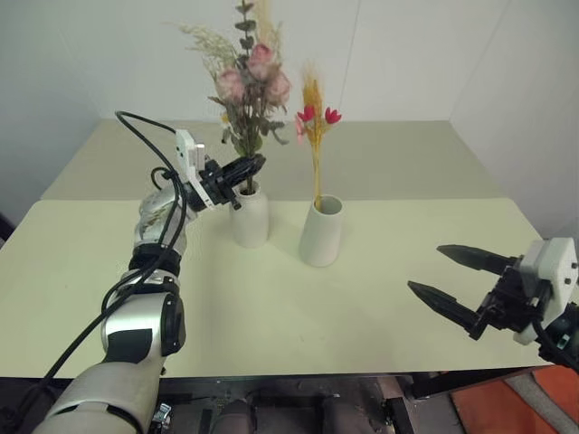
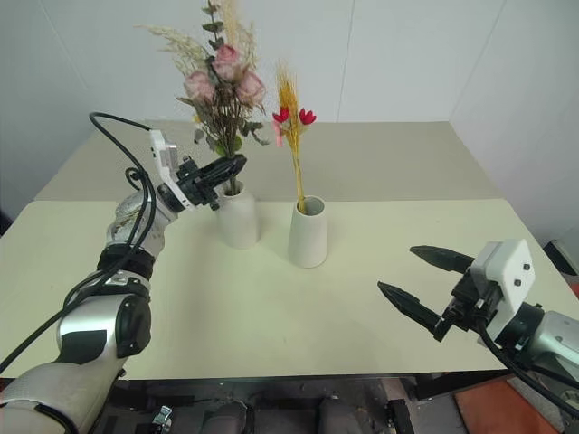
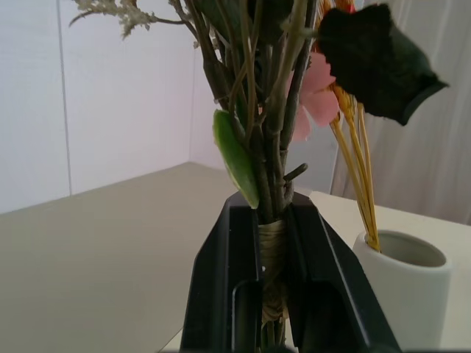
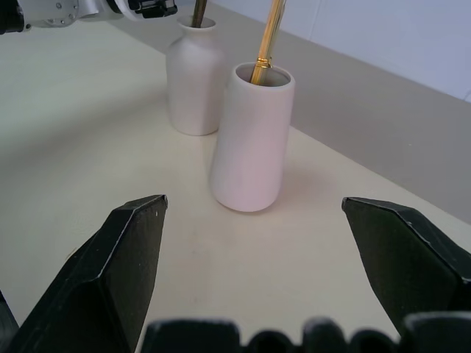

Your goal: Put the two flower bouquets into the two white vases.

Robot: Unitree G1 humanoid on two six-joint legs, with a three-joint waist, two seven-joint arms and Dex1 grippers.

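Note:
The bushy bouquet of pink roses (image 1: pixel 251 77) stands upright with its stems reaching into the neck of the bottle-shaped white vase (image 1: pixel 251 217). My left gripper (image 1: pixel 250 168) is shut on the tied stems (image 3: pixel 272 243) just above the vase mouth. To the right, the tapered white vase (image 1: pixel 321 232) holds the thin yellow-stemmed bouquet (image 1: pixel 314 117) with small pink-red blossoms. My right gripper (image 1: pixel 445 276) hovers open over the table's near right part, well apart from both vases, with nothing between its fingers.
Both vases stand mid-table on the pale cream table (image 1: pixel 271 307). A second table surface (image 1: pixel 389 163) joins behind, with white walls beyond. A black cable (image 1: pixel 149 145) loops above my left arm.

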